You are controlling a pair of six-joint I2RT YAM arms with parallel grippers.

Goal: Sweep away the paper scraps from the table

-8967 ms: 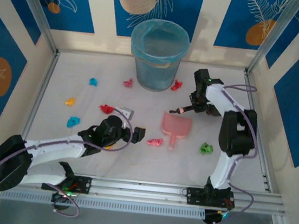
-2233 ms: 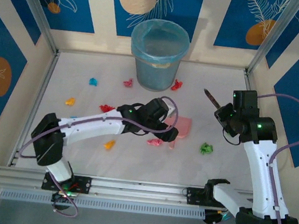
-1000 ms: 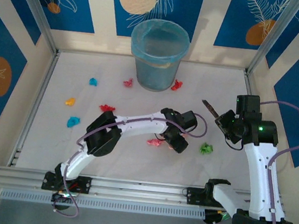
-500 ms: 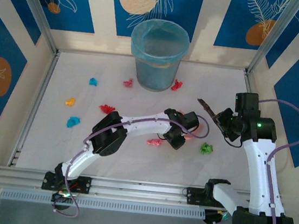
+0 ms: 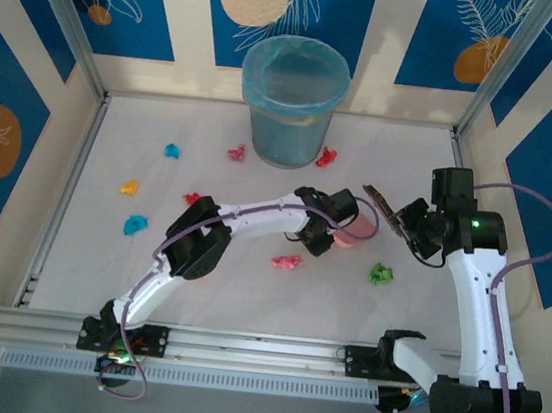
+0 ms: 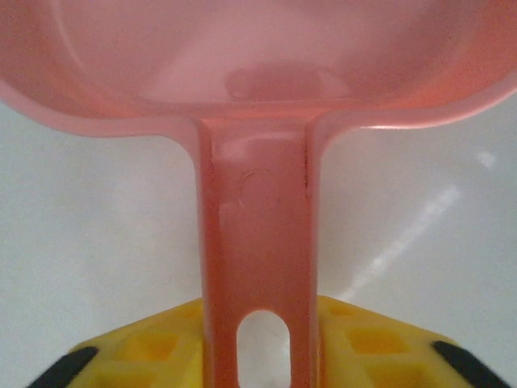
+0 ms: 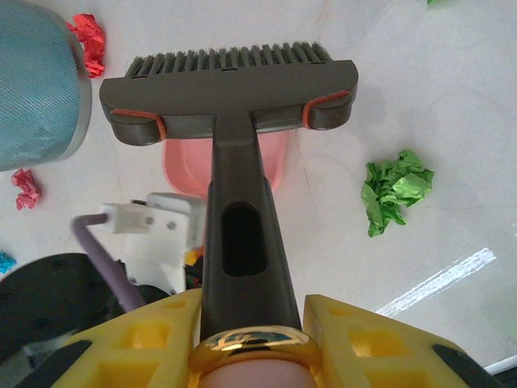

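Blue-and-cream patterned walls [image 5: 70, 0] enclose a white desk [image 5: 245, 298] seen from above, with a blue-lined bin [image 5: 292, 103] at its 12 o'clock edge. Paper scraps [image 5: 172, 150] lie loose on the desk. Blue, orange and cyan wads sit toward 9 o'clock and two red ones sit beside the bin. A pink scrap [image 5: 287, 261] lies near the centre and a green scrap [image 5: 381, 273] toward 4 o'clock.

The left pincer [image 6: 258, 360] is clamped on the handle of a pink dustpan [image 6: 258, 56], with its yellow fingers [image 6: 145, 352] pressed to either side. The right pincer [image 7: 249, 335] is closed round the handle of a grey brush [image 7: 233, 85], whose bristles point away from it.

The green scrap looks the likeliest next target. In the right wrist view it lies at about 4 o'clock from the brush head, apart from the bristles, and the right arm is the nearer one. Seen from overhead, the dustpan's long axis runs roughly 8 to 2 o'clock with its mouth toward the brush. The scrap therefore sits off to its side, not in front.

The brush hides the dustpan's mouth, and its front lip is cut off in the left wrist view. Whether the pan rests on the desk cannot be told. One red wad is half hidden beside the left arm.
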